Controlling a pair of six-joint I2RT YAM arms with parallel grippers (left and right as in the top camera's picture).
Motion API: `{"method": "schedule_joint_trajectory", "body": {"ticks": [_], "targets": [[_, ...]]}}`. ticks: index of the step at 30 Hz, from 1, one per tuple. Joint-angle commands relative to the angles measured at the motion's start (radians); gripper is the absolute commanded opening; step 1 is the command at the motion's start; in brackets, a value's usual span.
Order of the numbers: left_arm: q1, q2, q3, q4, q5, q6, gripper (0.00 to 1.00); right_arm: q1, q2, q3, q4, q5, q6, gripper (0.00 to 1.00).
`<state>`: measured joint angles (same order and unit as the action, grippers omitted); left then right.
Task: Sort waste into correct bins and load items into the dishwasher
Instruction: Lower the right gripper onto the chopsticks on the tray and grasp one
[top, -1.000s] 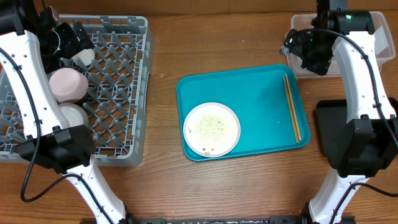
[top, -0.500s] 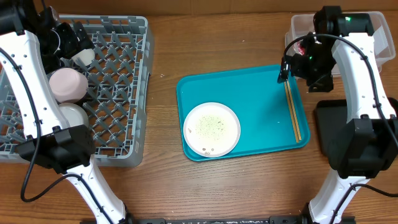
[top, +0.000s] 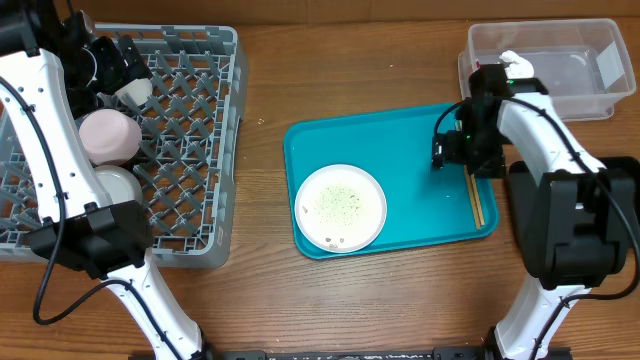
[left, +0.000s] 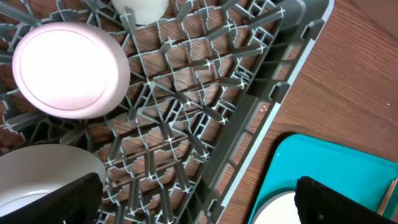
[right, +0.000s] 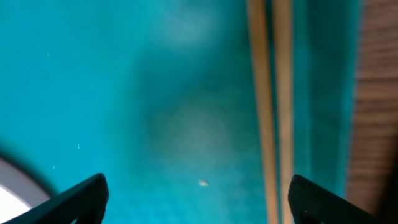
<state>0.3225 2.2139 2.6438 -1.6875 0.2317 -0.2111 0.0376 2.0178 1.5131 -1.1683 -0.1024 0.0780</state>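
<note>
My right gripper (top: 447, 152) is open and empty, low over the teal tray (top: 400, 130), just left of the wooden chopsticks (top: 474, 195). In the right wrist view the chopsticks (right: 270, 93) lie between its open fingers (right: 202, 199), toward the right finger, with one crumb (right: 203, 182) on the tray. The large white plate (top: 341, 207) carries rice-like crumbs. A white tissue (top: 515, 62) lies in the clear tub (top: 590, 95). My left gripper (top: 112, 62) is open and empty over the grey dish rack (top: 200, 120), which holds a pale bowl (top: 108, 135), a white bowl (top: 118, 185) and a white cup (top: 135, 92). No red wrapper shows.
The black tray (top: 522, 200) lies right of the teal tray, mostly under my right arm. In the left wrist view my open fingers (left: 199, 205) hang over the rack's lattice (left: 186, 106), beside the pale bowl (left: 68, 68). Bare wooden table (top: 260, 290) lies between rack and tray.
My right gripper has moved from above the clear tub down and left onto the teal tray beside the chopsticks. The tissue now shows in the tub. The left arm has not moved.
</note>
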Motion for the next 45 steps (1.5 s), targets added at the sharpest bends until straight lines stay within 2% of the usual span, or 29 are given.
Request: {"method": "schedule_joint_trajectory", "body": {"ticks": [1,11,17,27,33,45], "targets": [[0.003,-0.032,0.001,-0.002,-0.003,-0.011,1.00,0.041,-0.024,-0.040,0.058,0.071,0.004,0.91],[0.003,-0.032,0.001,-0.002,-0.003,-0.011,1.00,0.071,-0.024,-0.095,0.170,0.214,0.003,0.92],[0.003,-0.032,0.001,-0.002,-0.003,-0.011,1.00,0.071,-0.024,-0.095,0.192,0.229,0.003,1.00],[0.003,-0.032,0.001,-0.002,-0.003,-0.011,1.00,0.071,0.001,-0.095,0.202,0.178,0.000,0.96],[0.003,-0.032,0.001,-0.002,-0.003,-0.010,1.00,0.071,0.003,-0.095,0.203,0.179,0.000,0.89],[0.003,-0.032,0.001,-0.002,-0.003,-0.011,1.00,0.069,0.007,-0.097,0.211,0.179,0.000,0.92]]}}
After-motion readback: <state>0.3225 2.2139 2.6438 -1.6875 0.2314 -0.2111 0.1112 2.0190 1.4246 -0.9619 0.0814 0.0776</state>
